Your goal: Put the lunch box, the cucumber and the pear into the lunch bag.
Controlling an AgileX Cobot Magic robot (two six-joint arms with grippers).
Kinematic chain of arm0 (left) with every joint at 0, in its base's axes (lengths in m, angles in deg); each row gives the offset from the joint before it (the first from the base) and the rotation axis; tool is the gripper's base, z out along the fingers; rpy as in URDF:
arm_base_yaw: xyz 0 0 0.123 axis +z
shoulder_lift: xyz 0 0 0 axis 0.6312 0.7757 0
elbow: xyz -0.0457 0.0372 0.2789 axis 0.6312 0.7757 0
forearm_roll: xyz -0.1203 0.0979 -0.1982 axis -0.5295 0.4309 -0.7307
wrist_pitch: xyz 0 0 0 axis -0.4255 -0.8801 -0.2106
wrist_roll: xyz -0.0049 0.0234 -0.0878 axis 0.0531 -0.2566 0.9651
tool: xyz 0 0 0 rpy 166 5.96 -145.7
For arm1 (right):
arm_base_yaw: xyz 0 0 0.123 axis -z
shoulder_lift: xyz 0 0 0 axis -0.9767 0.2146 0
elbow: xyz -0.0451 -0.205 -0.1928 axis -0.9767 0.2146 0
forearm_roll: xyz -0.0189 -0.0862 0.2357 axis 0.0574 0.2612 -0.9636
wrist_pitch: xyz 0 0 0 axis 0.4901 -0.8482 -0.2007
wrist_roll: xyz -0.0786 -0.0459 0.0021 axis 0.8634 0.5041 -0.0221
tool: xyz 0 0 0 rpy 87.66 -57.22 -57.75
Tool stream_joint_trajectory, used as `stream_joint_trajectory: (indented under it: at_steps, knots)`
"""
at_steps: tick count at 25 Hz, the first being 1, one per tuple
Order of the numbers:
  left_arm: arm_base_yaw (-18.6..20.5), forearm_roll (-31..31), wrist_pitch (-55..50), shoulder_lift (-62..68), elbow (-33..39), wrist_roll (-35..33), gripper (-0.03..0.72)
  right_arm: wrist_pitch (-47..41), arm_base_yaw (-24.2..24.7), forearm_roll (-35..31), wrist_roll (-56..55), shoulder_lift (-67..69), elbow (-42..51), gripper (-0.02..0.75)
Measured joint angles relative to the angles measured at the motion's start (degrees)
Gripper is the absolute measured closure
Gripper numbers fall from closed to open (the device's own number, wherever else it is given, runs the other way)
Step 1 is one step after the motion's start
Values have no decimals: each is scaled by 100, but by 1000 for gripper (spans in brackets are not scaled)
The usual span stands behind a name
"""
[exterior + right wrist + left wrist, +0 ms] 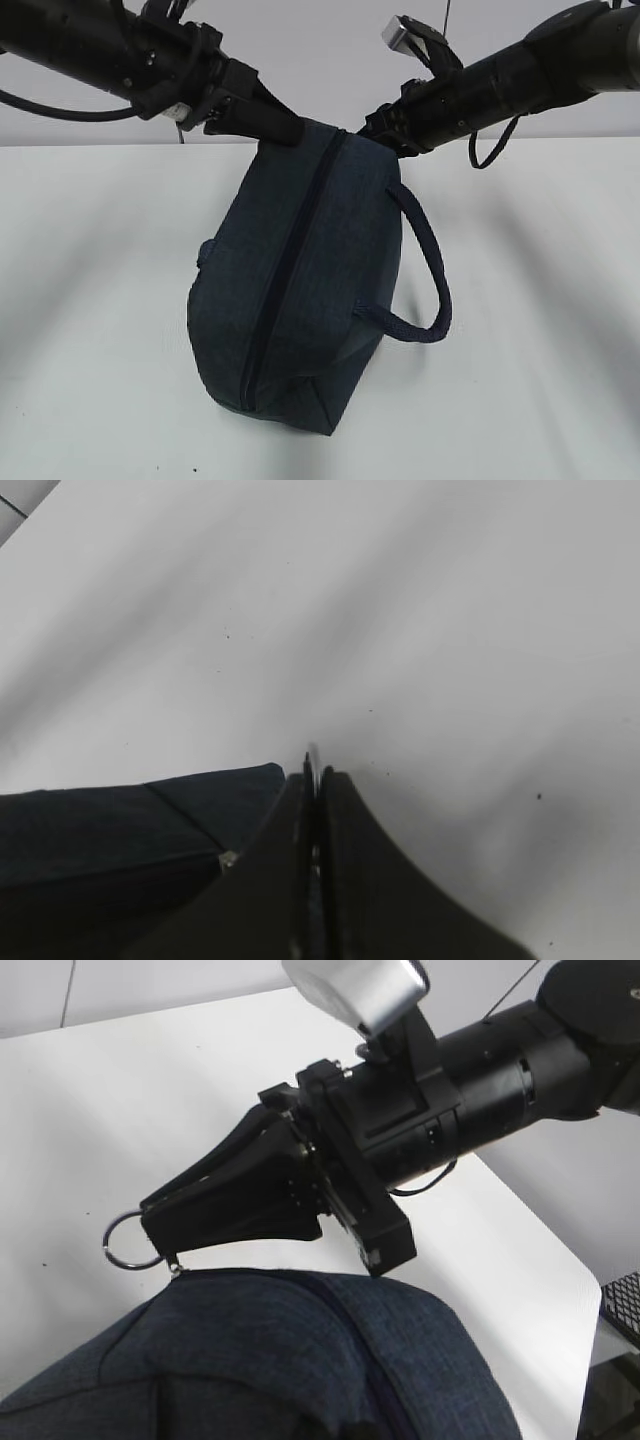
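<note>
The dark navy lunch bag (300, 280) stands on the white table, its long zipper (285, 270) running along the top toward me. My right gripper (375, 128) is at the bag's far end, shut on the metal ring pull (128, 1243). Part of the ring pokes out past the right gripper (155, 1228) tips, and a thin sliver of the ring (313, 755) shows between its pressed fingers. My left gripper (288, 131) sits shut on the far top edge of the bag, where the fabric (300, 1360) bunches. The lunch box, cucumber and pear are out of view.
The bag's padded loop handle (430, 280) hangs off its right side. The white table (90, 300) spreads around the bag, and its edge (590, 1290) drops away on the right of the left wrist view. A pale wall rises behind.
</note>
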Motion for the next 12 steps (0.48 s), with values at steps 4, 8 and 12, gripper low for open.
stream_joint_trajectory:
  at_steps: [4,8,12]
  knots:
    - [0,-128,161,84,-13,-5,690,80,26,35,0,0,-4,727]
    - [0,-431,263,291,-36,-5,690,218,48,267,-16,0,-175,624]
    - [0,-485,448,406,-41,-5,668,294,60,606,-377,0,-353,463]
